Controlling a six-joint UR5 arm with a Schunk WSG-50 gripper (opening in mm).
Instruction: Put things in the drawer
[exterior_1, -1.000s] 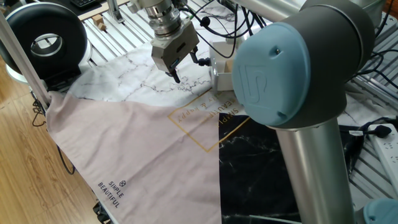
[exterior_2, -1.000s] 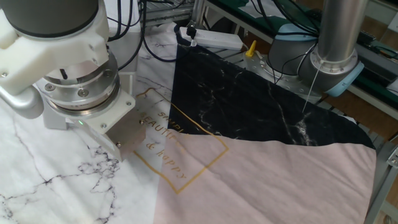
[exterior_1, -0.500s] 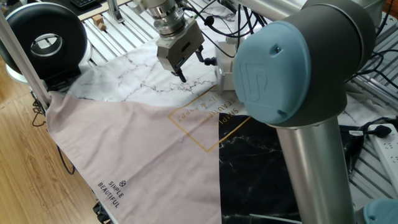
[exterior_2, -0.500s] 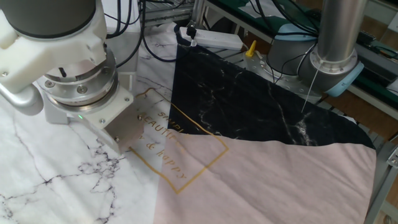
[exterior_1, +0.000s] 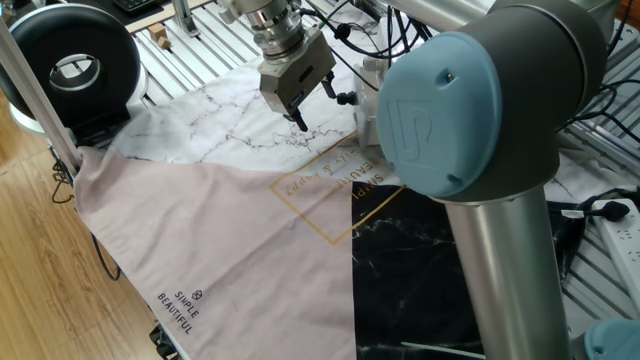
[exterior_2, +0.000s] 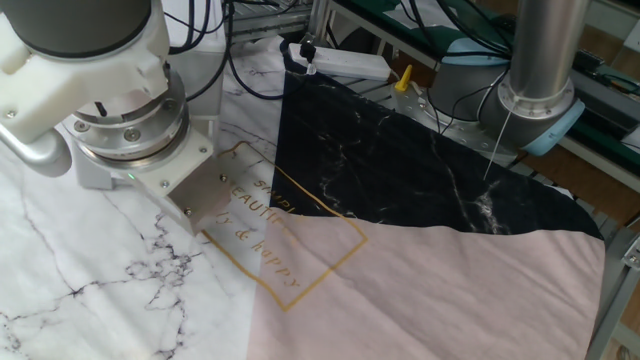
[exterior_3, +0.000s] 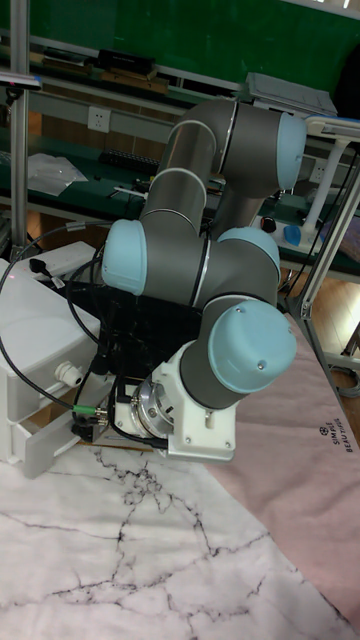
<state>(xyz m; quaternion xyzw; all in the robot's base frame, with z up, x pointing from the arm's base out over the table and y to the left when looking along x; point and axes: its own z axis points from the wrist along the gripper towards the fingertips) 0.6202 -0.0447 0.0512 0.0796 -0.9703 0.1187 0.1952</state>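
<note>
In one fixed view we see the gripper (exterior_1: 299, 121) hanging over the white marbled part of the cloth (exterior_1: 215, 205), its dark fingertips wide apart just above the fabric. They pinch nothing. Just to the right of the gripper, mostly hidden behind the big arm (exterior_1: 470, 130), sits the white cabinet (exterior_1: 366, 110).

In the other fixed view we look at the wrist from close up; the metal gripper body (exterior_2: 205, 196) hovers over the gold lettering on the cloth (exterior_2: 420, 290), and the fingers themselves are hidden.

In the tall fixed view the drawer (exterior_3: 40, 425) stands a little way out of the cabinet (exterior_3: 40, 340), left of the wrist. The gripper is covered by the arm (exterior_3: 200, 270) here, and the wooden block shows in none of the views.
</note>
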